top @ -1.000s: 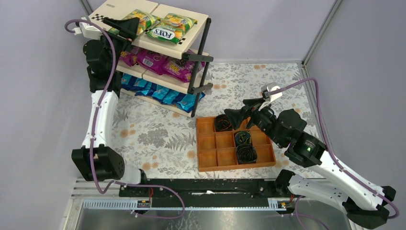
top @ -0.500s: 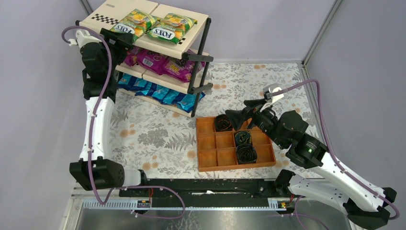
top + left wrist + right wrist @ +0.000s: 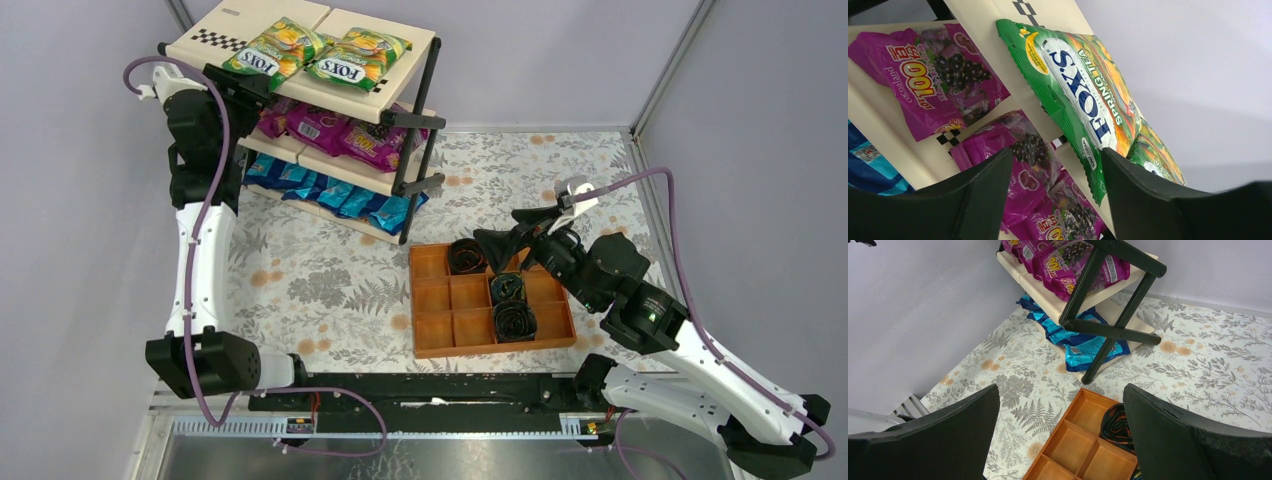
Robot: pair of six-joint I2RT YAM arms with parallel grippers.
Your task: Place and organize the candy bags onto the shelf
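Observation:
The shelf (image 3: 225, 25) stands at the back left with candy bags on all three tiers. Two green-yellow bags (image 3: 270, 50) lie on top, magenta bags (image 3: 330, 128) in the middle and blue bags (image 3: 340, 195) at the bottom. My left gripper (image 3: 245, 92) hovers at the shelf's front-left side, just below the top tier's edge. It is open and holds nothing. In the left wrist view a green bag (image 3: 1083, 95) and magenta bags (image 3: 933, 80) show beyond the left gripper (image 3: 1058, 165). My right gripper (image 3: 497, 235) hangs open and empty over the tray.
An orange-brown compartment tray (image 3: 413, 300) sits right of centre with dark coiled rolls (image 3: 514, 320) in some cells. The right wrist view shows the tray (image 3: 1083, 405), the shelf's black posts (image 3: 1108, 347) and the floral tabletop (image 3: 1013, 390). Grey walls enclose the table.
My left gripper has drawn back off the top tier toward the shelf's front-left edge, leaving the left green bag lying there, and its jaws have narrowed a little. The right arm has barely moved.

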